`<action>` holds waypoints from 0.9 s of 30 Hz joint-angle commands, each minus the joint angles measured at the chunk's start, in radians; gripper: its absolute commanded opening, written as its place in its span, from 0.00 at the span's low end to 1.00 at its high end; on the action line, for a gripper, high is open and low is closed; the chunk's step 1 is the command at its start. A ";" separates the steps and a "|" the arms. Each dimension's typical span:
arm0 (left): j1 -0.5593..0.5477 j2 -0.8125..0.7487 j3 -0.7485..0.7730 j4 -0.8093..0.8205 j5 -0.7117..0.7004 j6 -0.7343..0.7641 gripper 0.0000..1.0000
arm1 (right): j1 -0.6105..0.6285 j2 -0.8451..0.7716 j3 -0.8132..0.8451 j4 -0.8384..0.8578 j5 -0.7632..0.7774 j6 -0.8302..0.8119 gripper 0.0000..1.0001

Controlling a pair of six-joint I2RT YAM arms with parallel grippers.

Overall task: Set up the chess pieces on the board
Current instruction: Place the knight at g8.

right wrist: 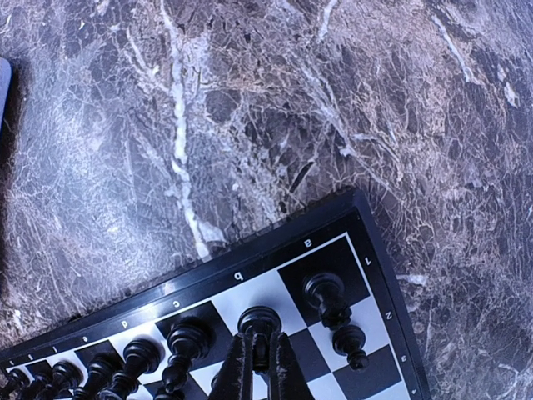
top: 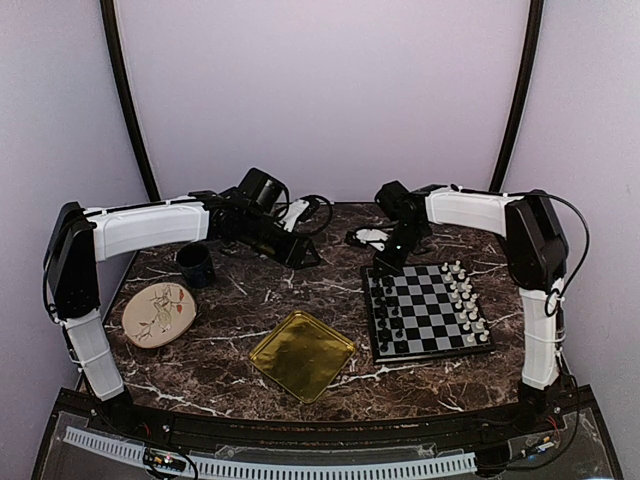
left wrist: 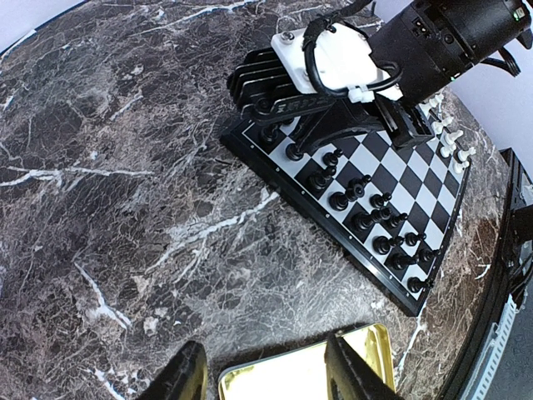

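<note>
top view from above, both wrist views share the board [top: 428, 310], right closest

Left fingers [left wrist: 185, 377] apart; right fingers [right wrist: 240, 368] pinched together.

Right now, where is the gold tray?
In the top view, the gold tray lies centre front, between the floral plate on its left and the board on its right.

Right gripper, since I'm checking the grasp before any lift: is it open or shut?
Shut: the right gripper pinches an upright black piece near the board corner.
</note>
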 commanded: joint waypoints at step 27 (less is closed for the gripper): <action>0.003 -0.010 0.029 -0.026 0.013 0.007 0.50 | 0.009 0.020 0.050 -0.012 -0.026 0.037 0.17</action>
